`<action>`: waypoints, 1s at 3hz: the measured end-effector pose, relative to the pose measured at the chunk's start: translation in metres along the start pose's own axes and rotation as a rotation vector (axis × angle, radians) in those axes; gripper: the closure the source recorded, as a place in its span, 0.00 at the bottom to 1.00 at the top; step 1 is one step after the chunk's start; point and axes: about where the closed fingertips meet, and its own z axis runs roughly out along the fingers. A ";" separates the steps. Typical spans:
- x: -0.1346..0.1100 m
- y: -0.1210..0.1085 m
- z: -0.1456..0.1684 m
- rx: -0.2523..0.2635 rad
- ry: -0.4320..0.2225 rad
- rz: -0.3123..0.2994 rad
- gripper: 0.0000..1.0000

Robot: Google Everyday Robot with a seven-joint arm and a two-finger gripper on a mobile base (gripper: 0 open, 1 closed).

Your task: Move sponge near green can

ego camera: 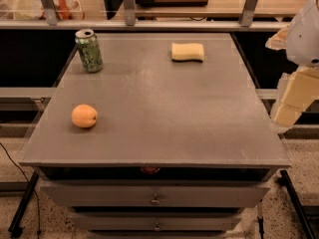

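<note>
The pale yellow sponge (188, 52) lies flat at the back of the grey table top (164, 113), right of centre. The green can (89, 50) stands upright at the back left corner, silver top up. They are far apart, with bare table between them. My gripper (289, 108) hangs at the right edge of the view, just beyond the table's right edge and forward of the sponge. It touches nothing and holds nothing that I can see.
A round orange fruit (84, 116) sits on the left side of the table, in front of the can. Drawers (155, 199) are below the table's front edge. A shelf rail with metal posts (128, 4) runs behind the table.
</note>
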 end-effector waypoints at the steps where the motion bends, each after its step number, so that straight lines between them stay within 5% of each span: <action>1: 0.000 0.000 0.000 0.000 0.000 0.000 0.00; 3: -0.005 -0.031 0.014 0.037 -0.092 0.025 0.00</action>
